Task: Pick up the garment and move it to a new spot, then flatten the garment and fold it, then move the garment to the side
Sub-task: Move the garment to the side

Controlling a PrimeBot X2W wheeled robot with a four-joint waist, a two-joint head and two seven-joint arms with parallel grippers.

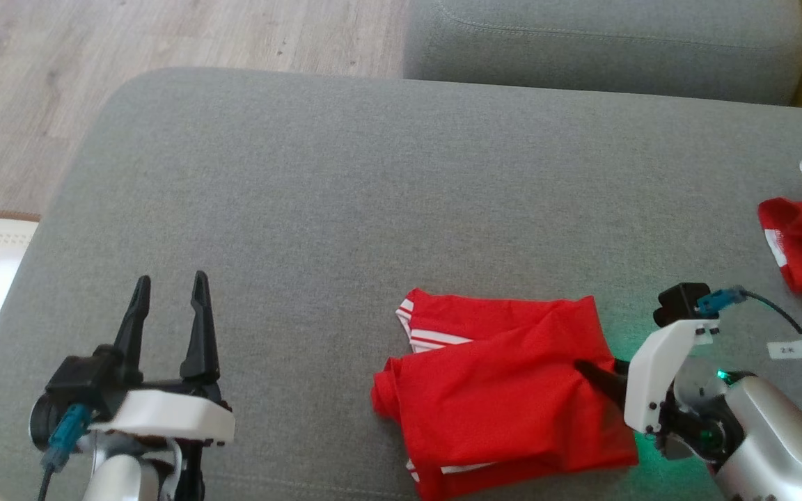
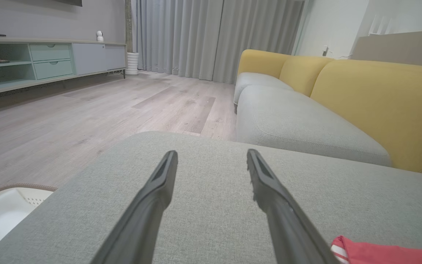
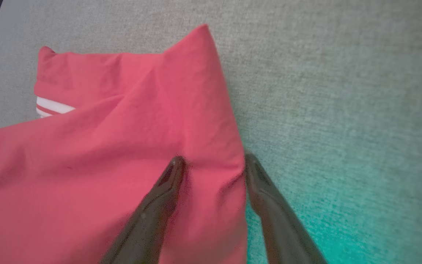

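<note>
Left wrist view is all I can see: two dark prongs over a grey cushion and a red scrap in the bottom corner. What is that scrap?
Observer: It's the edge of a red garment with white stripes, lying roughly folded on the grey cushion.
Operator: Is the other arm anywhere near it?
Observer: Yes. The right gripper is at the garment's right edge, jaws apart, with one finger on the cloth and the other just off the edge.
</note>
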